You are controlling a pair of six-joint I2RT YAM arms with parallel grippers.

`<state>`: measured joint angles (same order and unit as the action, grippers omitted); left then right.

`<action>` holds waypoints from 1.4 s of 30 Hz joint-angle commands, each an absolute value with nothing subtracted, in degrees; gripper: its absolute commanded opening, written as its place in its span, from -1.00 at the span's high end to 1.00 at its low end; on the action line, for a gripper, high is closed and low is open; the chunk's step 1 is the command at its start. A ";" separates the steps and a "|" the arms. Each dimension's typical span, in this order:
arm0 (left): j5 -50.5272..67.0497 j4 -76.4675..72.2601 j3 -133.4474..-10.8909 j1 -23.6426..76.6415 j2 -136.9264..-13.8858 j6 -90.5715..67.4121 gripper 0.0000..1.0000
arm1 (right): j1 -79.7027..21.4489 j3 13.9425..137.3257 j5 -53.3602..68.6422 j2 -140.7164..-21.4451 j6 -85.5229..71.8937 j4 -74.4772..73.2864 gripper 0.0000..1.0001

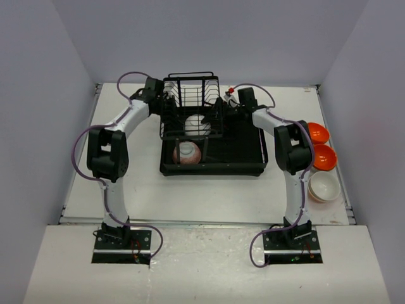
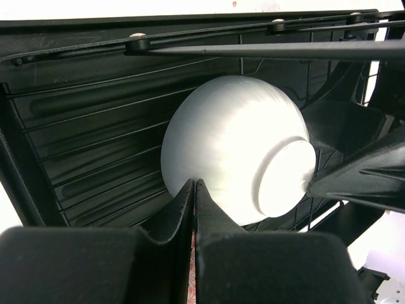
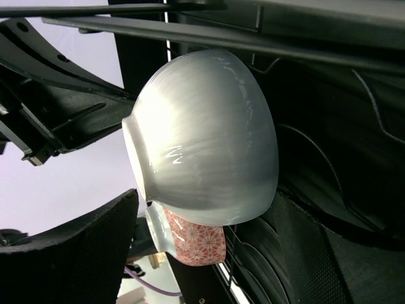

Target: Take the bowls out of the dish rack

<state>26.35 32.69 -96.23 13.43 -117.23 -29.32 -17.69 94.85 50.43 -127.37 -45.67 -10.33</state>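
Black wire dish rack (image 1: pixel 212 166) sits mid-table in the top view. A glossy white round bowl (image 1: pixel 196 123) is under its upright section and a pink-patterned round bowl (image 1: pixel 187 153) lies in the tray. Two orange round bowls (image 1: pixel 317 133) and a beige round bowl (image 1: pixel 323 187) sit on the table at right. The left gripper (image 1: pixel 166 103) and right gripper (image 1: pixel 223 109) reach into the rack from opposite sides.

Left wrist: jaws clenched together, empty, tips just short of the white bowl's underside.

Right wrist: jaws spread wide either side of the white bowl, contact unclear.
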 commanded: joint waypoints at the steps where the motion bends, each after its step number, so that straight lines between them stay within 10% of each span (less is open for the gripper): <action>1: 27.69 34.01 -98.35 15.73 -118.65 -28.56 1.00 | -18.02 93.34 53.17 -125.60 -48.42 -1.60 -0.62; 8: 28.12 34.01 -98.79 15.91 -118.83 -28.56 1.00 | -18.37 90.80 56.16 -123.40 -52.11 5.17 -0.04; 32: 29.00 34.10 -98.17 16.00 -118.48 -27.69 1.00 | -21.09 89.73 63.89 -128.14 -68.46 27.24 0.13; 38: 28.39 34.28 -98.09 15.91 -117.69 -26.90 1.00 | -21.36 88.42 63.54 -127.97 -70.75 31.11 0.98; 42: 28.48 33.93 -98.26 15.47 -117.25 -27.07 1.00 | -21.44 85.09 64.07 -125.25 -71.01 33.65 1.00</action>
